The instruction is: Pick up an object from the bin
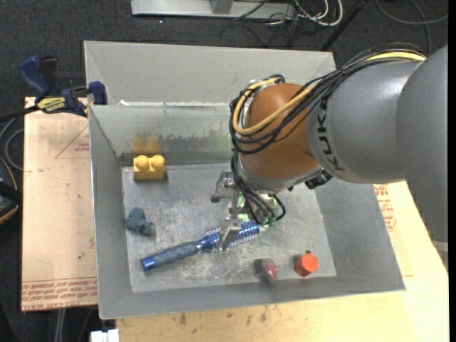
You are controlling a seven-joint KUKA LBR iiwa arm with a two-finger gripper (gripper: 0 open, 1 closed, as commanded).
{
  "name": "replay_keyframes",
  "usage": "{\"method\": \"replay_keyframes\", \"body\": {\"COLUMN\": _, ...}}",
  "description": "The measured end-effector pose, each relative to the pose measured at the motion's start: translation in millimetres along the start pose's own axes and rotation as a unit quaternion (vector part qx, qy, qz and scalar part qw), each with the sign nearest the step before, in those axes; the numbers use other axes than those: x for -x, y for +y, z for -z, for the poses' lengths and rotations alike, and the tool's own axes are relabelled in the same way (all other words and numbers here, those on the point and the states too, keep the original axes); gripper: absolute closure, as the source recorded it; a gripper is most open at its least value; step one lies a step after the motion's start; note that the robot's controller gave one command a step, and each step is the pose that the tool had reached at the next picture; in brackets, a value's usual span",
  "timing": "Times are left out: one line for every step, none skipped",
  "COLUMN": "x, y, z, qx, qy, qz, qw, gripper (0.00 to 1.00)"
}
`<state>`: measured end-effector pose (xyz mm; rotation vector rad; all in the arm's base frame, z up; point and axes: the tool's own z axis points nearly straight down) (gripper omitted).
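My gripper [229, 232] hangs below the arm's wrist, low over the front middle of the bin floor. Its tip is at the bristled head of a blue brush [178, 253]. The brush lies slanted, with its smooth handle pointing to the front left and its ribbed blue-and-white head under the gripper. A small grey-and-red lump [266, 268] lies just to the front right of the gripper, and beside that sits an orange-red cap-shaped piece [306, 263].
A yellow two-stud block [149, 167] rests against the back wall at the left. A small grey-blue figure [140, 221] lies near the left wall. The arm and its orange dome cover the bin's back right part.
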<state>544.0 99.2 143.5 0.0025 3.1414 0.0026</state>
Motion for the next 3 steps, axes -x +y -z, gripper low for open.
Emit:
{"method": "replay_keyframes", "body": {"x": -5.0, "y": -25, "z": -71, "qx": 0.002, "qy": -0.0045, "qz": -0.005, "qw": 1.0000, "gripper": 0.00}}
{"method": "replay_keyframes", "body": {"x": -2.7, "y": -25, "z": -66, "qx": 0.002, "qy": -0.0077, "qz": -0.004, "qw": 1.0000, "gripper": 1.00}}
{"method": "replay_keyframes", "body": {"x": -0.6, "y": -25, "z": 66, "qx": 0.000, "qy": -0.0036, "qz": -0.018, "qw": 0.9998, "gripper": 1.00}}
